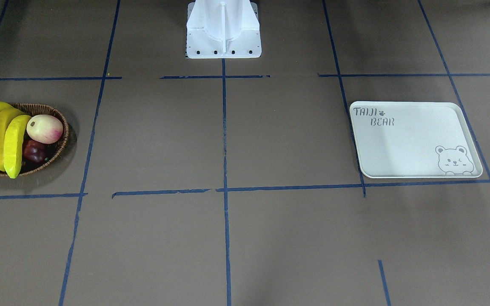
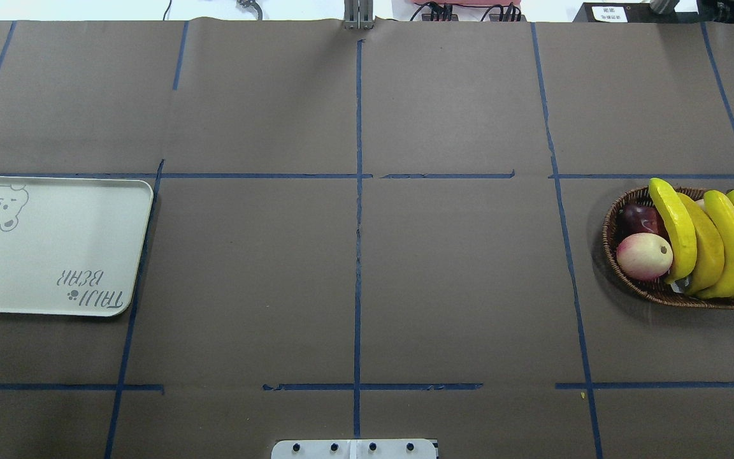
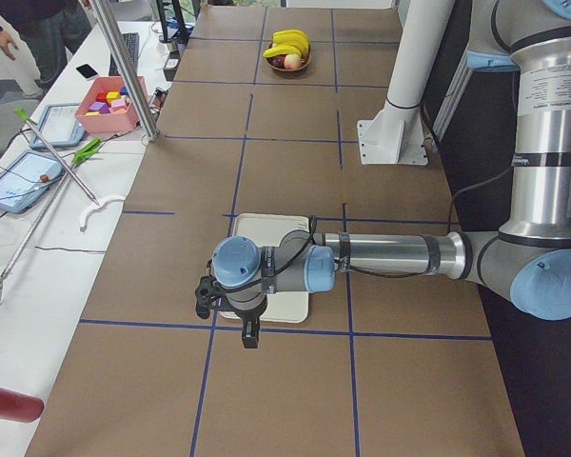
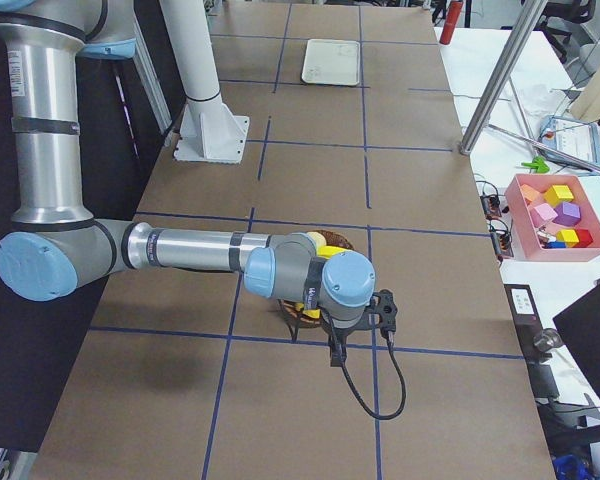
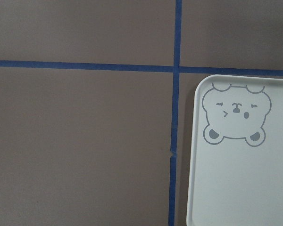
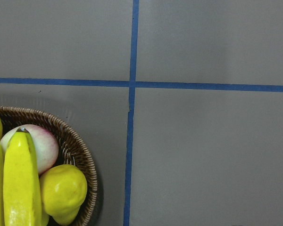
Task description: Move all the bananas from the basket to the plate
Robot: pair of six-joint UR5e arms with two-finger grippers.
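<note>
From across the desk, the bananas (image 1: 2,136) lie side by side in the basket (image 1: 60,123), well in from the desk's edge at the robot's right end. A pink peach (image 1: 44,128) and a dark red fruit (image 1: 35,151) sit beside them. The plate (image 1: 411,140) lies bare near the opposite end, so nothing has been moved across yet.

From overhead, four bananas show, overhanging the basket's rim on both long sides.

In the left end view, the left hand (image 3: 250,335) hangs over the plate's near edge. Whether it is wide or narrow I cannot tell.

In the right end view, the right hand (image 4: 334,355) hangs beside the basket. Its spread is equally unclear.

The left wrist view shows only the plate's bear corner, and the right wrist view shows the basket rim, bananas and a yellow lemon (image 6: 62,190).

The first pick likely falls to the right hand. It should probably take the banana next to the peach, gripping across its middle and lifting straight up so the rim and the neighbouring fruit are not dragged along.
</note>
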